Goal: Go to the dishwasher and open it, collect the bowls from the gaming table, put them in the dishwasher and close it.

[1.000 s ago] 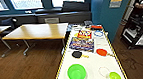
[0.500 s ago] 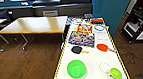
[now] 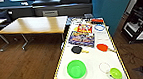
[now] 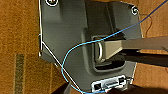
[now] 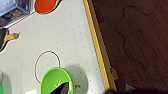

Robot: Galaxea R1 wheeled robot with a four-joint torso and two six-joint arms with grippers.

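The head camera has barely shifted relative to the gaming table (image 3: 99,65) since the earlier frames, so its glossy white top still fills about as much of the head view. A dark tip of the right gripper (image 5: 61,89) pokes over the small yellow-green bowl (image 5: 56,80); whether its jaws are spread or pressed together cannot be told. That smooth round bowl sits at five o'clock on the speckled white top, touching a thin red ring (image 5: 47,66). A larger green bowl (image 3: 76,69) lies at seven o'clock. Toward twelve lie a black paddle (image 3: 77,49), a red paddle (image 3: 102,47) and printed game boxes (image 3: 82,38). Yellow edging (image 5: 96,45) borders dark wood floor (image 3: 22,69).
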